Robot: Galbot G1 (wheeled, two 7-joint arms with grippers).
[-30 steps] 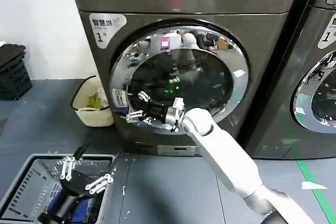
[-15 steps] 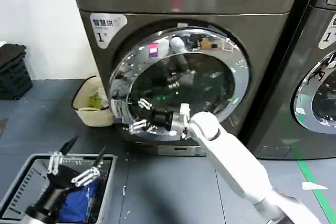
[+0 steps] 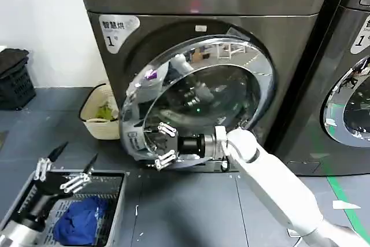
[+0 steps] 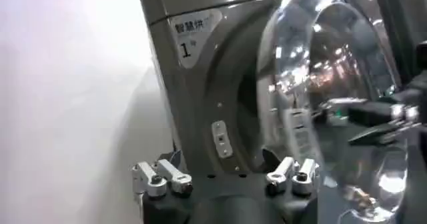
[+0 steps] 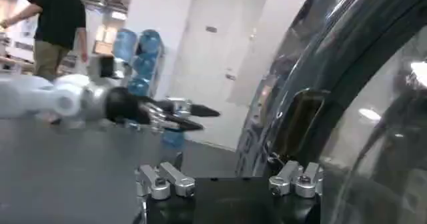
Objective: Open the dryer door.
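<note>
Centre frame, the dryer door (image 3: 196, 99) stands swung partly out from the dryer (image 3: 202, 39), its free edge lower left. Just below and before the door, the right gripper (image 3: 163, 144) sits at the door's lower left rim, its arm running off to the lower right. In the lower left corner, the left gripper (image 3: 63, 169) hovers over a laundry basket (image 3: 118, 201) holding a cloth (image 3: 87, 218). A small bin (image 3: 101, 114) stands left of the dryer against the wall. A second machine (image 3: 347, 85) fills the right edge.
</note>
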